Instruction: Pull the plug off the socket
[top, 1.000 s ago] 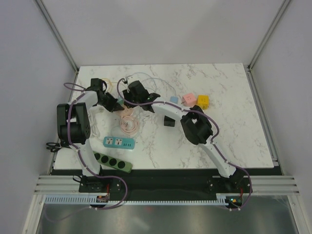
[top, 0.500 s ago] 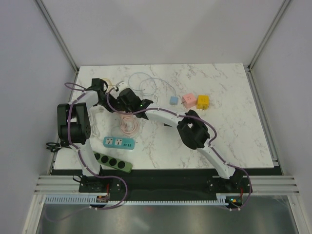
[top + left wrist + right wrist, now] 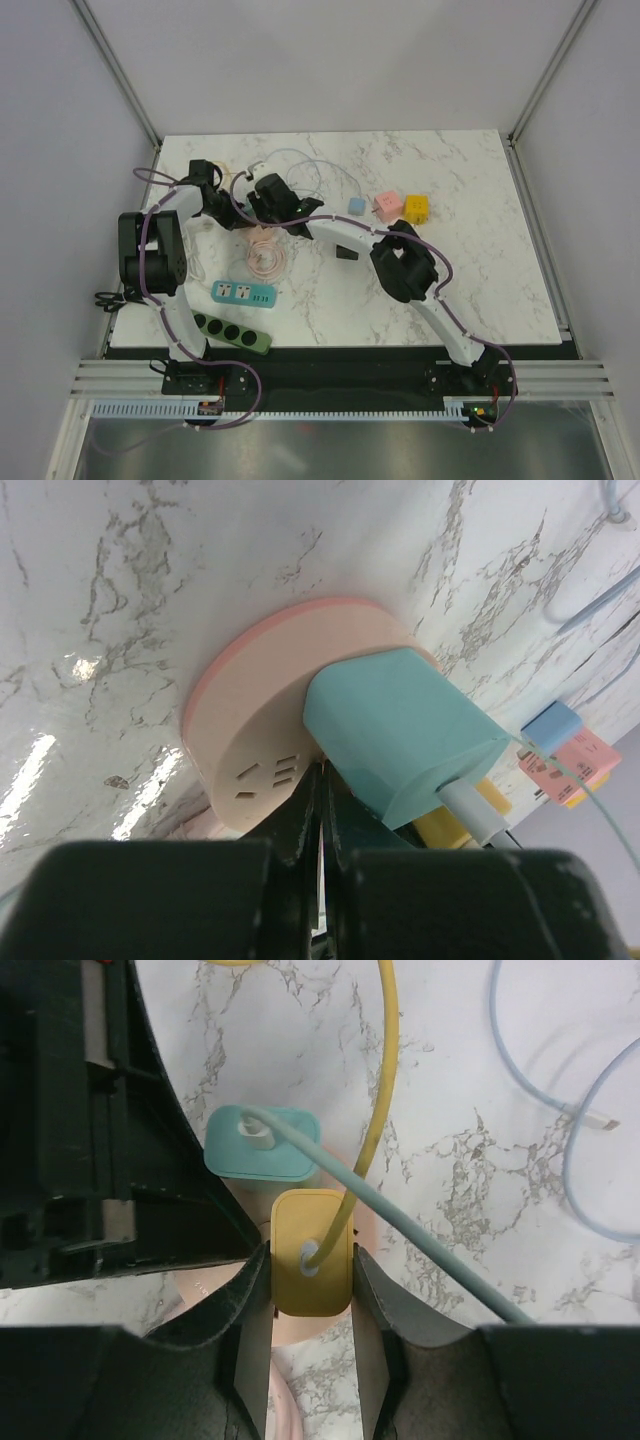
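Since half a second ago the right gripper (image 3: 312, 1278) has nudged back up the table (image 3: 480, 270); left gripper (image 3: 322, 798) hasn't budged. Pink round socket (image 3: 265, 715) sits far left on the table, between the two grippers. Left jaws pressed together, tips against the socket's face beside the teal plug (image 3: 400, 730). Right jaws pinching the yellow plug (image 3: 312, 1230), which is seated in the socket next to the teal one. Yellow cable (image 3: 385, 1080) runs off its top.

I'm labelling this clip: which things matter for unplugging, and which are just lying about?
In play: yellow plug, pink round socket, right claw, left claw.
Lying about: teal power strip, green power strip, pink cube, yellow cube, coiled cable.
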